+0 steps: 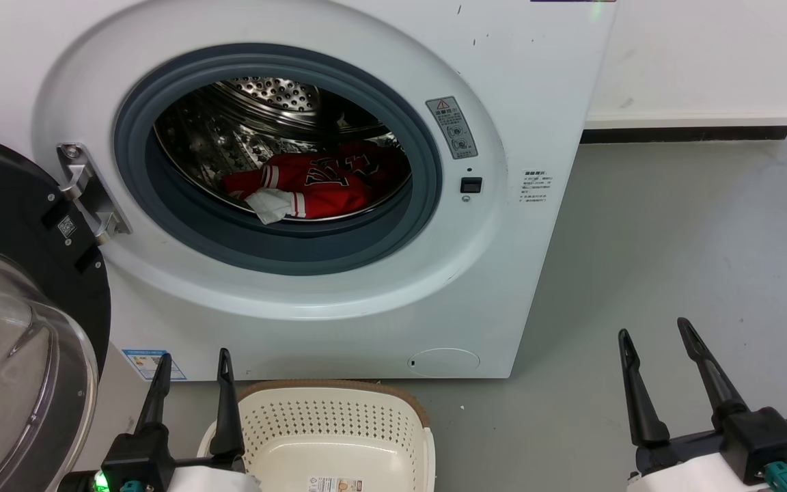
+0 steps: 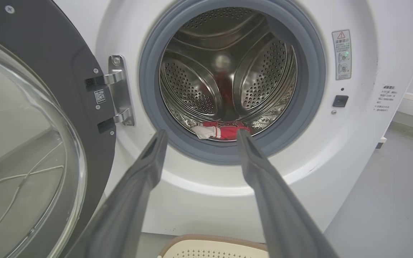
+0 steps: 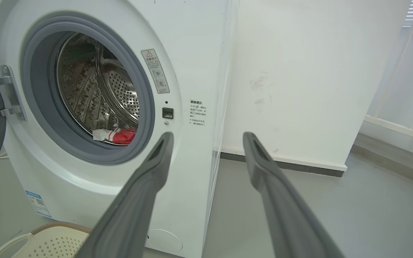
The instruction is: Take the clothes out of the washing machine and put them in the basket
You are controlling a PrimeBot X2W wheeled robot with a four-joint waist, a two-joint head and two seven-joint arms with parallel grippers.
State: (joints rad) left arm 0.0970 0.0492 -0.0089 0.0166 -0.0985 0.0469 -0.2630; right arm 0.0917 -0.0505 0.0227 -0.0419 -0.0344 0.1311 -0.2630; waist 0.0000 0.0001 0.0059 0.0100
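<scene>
The white washing machine [image 1: 516, 82] stands with its porthole door [image 1: 18, 273] swung open to the left. Red clothes [image 1: 328, 184] with a white patch lie on the bottom of the steel drum [image 1: 264, 102]; they also show low in the drum as clothes [image 2: 224, 130] and clothes [image 3: 120, 135]. A cream basket [image 1: 339, 437] sits on the floor just in front of the machine. My left gripper [image 1: 193, 365] is open, low beside the basket's left rim. My right gripper [image 1: 653, 335] is open over the floor at the right, well outside the machine. Both hold nothing.
The open door [image 2: 31, 143] with its bulging glass fills the left side, hinged by a metal bracket [image 1: 86, 191]. A white wall with a dark skirting [image 1: 687, 133] runs behind the grey floor [image 1: 694, 260] to the right of the machine.
</scene>
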